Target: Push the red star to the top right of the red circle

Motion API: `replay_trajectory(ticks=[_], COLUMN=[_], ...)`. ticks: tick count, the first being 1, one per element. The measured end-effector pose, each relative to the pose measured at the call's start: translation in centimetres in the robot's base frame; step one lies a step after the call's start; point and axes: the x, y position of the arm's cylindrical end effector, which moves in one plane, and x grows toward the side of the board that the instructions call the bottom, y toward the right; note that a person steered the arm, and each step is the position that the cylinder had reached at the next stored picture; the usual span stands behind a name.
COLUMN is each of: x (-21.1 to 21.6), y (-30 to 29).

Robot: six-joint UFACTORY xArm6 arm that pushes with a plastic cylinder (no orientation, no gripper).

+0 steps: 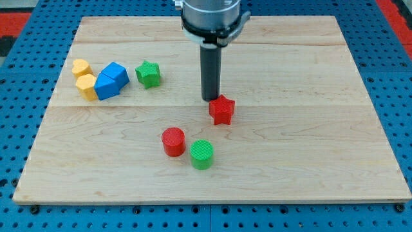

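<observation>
The red star (pixel 222 110) lies near the middle of the wooden board. The red circle (pixel 173 141) stands below and to the left of it, so the star is up and to the right of the circle. My tip (pixel 210 98) is down on the board, touching or nearly touching the star's upper left edge. The dark rod rises from there to the arm's head at the view's top.
A green circle (pixel 201 154) stands right next to the red circle, at its lower right. A green star (pixel 148 73), two blue blocks (pixel 111 81), a yellow heart (pixel 80 67) and a yellow block (pixel 86 86) sit at the upper left. The board's edge (pixel 212 202) runs along the view's bottom.
</observation>
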Motion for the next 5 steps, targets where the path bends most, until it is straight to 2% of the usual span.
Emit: replay_trajectory(ticks=[1,2,5], x=[-2.0,-2.1,-2.2], y=[3.3,3.9,2.2])
